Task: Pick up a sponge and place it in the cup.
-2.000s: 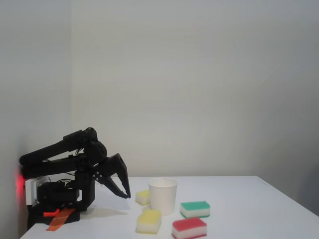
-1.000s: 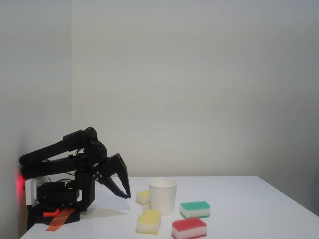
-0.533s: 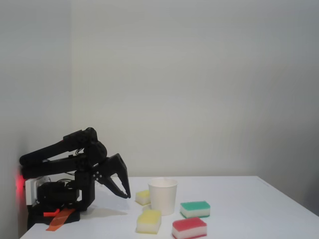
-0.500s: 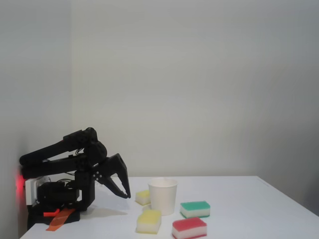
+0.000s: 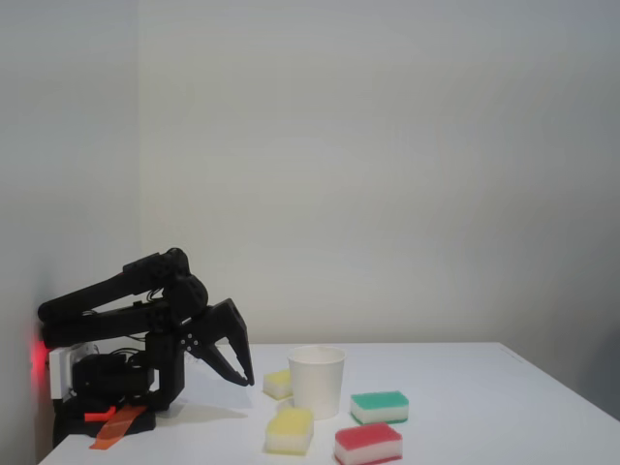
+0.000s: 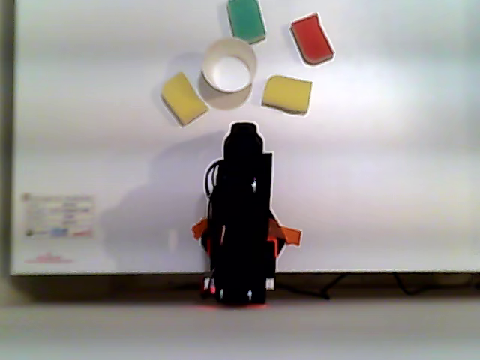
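Observation:
The sponge (image 5: pixel 290 430), yellow on top and white below, lies on the white table in front of the cup (image 5: pixel 317 381) in the fixed view. In the other view the sponge (image 6: pixel 287 94) lies just right of the cup (image 6: pixel 228 73). The cup is a plain white paper cup standing upright, and its inside looks bare from above. My black gripper (image 5: pixel 248 380) hangs tips-down just left of the cup, a little above the table. Its fingertips meet and hold nothing. From above, the gripper (image 6: pixel 244 129) points at the cup from below it.
A paler yellow sponge (image 5: pixel 277 384) lies behind the cup, a green-topped sponge (image 5: pixel 379 407) to its right and a red-topped sponge (image 5: pixel 368 443) nearest the camera. The arm's base (image 5: pixel 107 387) sits at the table's left edge by the wall.

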